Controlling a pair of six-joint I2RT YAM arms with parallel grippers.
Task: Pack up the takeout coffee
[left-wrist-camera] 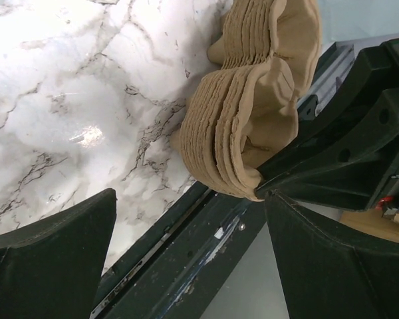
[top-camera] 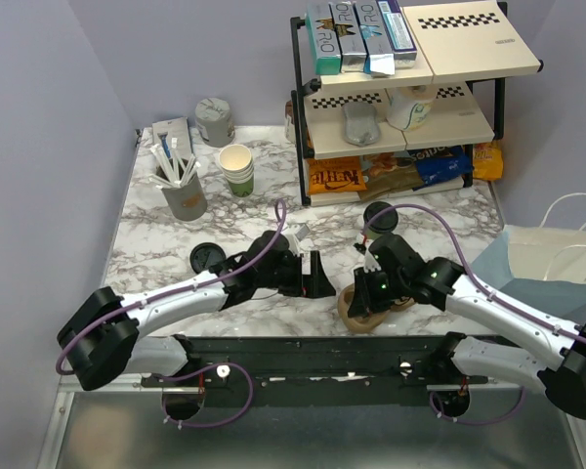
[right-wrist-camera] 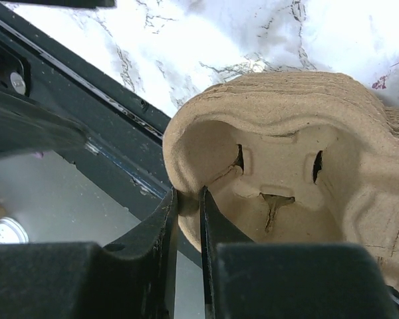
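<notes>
The takeout coffee (top-camera: pixel 379 213) shows in the top view as a round black lid on the marble table, just behind my right arm; its side is mostly hidden. A stack of tan pulp cup carriers (top-camera: pixel 356 311) lies at the table's near edge. My right gripper (top-camera: pixel 365 296) is shut on the rim of the carrier stack (right-wrist-camera: pixel 286 173), the rim pinched between the jaws of the gripper (right-wrist-camera: pixel 189 199). My left gripper (top-camera: pixel 317 278) is open and empty just left of the stack (left-wrist-camera: pixel 246 133); its jaws stand wide apart in the left wrist view (left-wrist-camera: pixel 193 266).
A loose flat black lid (top-camera: pixel 207 257) lies just behind my left arm. Lidless cups (top-camera: pixel 236 168), a grey holder with utensils (top-camera: pixel 184 195) and a grey tin (top-camera: pixel 215 122) stand at back left. A shelf rack (top-camera: pixel 400 98) is behind. A white paper bag (top-camera: pixel 547 264) stands right.
</notes>
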